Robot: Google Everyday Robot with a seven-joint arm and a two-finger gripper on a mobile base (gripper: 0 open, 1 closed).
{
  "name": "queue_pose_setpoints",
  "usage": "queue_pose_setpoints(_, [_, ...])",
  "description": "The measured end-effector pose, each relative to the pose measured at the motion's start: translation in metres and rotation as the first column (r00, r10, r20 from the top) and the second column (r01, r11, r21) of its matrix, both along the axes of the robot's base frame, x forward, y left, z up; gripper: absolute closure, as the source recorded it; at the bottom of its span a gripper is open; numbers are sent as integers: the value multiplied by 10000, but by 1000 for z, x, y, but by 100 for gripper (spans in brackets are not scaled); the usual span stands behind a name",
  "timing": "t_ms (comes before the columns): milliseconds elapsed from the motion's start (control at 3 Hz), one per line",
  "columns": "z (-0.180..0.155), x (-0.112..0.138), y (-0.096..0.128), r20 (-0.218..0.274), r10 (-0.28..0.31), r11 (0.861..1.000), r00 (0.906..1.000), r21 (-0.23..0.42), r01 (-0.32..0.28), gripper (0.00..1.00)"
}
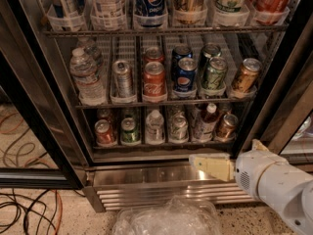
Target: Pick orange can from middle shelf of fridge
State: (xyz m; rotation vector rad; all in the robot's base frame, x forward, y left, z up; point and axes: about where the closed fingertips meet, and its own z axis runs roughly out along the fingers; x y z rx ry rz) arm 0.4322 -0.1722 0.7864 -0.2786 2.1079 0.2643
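Speckled floor runs along the bottom, with tangled cables (22,212) at the left and crumpled clear plastic (166,219) in the middle. Above stands the fridge (146,180), its door open, with a slatted steel base and three wire racks in view. On the middle shelf (161,102), from left to right, stand a water bottle (86,77), a silver can (122,77), a red Coca-Cola can (154,80), a blue Pepsi can (186,78) and a green can (214,73). The orange can (244,75) sits in the rightmost lane, leaning to the right. More cans and small bottles fill the rack below.

The gripper (196,162), cream on a white arm, hangs low at the right in front of the base, pointing left. It is well below the orange can and touches nothing. Its jaws are spread.
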Motion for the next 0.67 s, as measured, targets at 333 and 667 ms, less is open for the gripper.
queue_pose_setpoints(333, [7,7,-13,383,-568,9979,9977,-292,579,0])
queue_pose_setpoints(667, [7,7,-13,383,-568,9979,9976,-292,580,0])
